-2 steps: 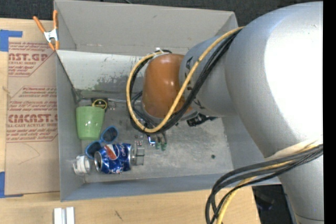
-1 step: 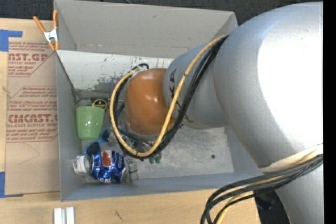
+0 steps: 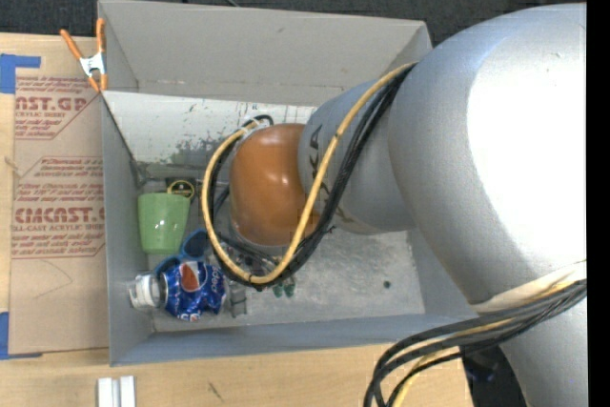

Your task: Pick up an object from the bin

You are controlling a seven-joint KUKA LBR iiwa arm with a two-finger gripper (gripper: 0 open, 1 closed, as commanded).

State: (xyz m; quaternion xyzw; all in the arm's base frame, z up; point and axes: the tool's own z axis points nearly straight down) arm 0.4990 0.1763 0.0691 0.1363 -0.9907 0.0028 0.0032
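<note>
Silver arm [image 3: 496, 167] reaching down into the bin [image 3: 267, 43], tool [image 3: 246, 258] low near its lower-left corner.
An orange cover [image 3: 267, 181] and looping cables [image 3: 217, 205] hide the tool's working end, so I cannot tell whether it is wide or narrow, nor whether it holds anything. Nearest to it is a crushed blue can [image 3: 191, 289], at the lower left of the bin floor and just left of the tool. A green cup [image 3: 162, 222] sits just above the can, by the left wall. The can looks the likeliest pick. A good grasp would probably centre over its dented body, close across the narrower side, stay clear of the cup and wall, then lift straight up, since crumpled metal may slip or twist.
</note>
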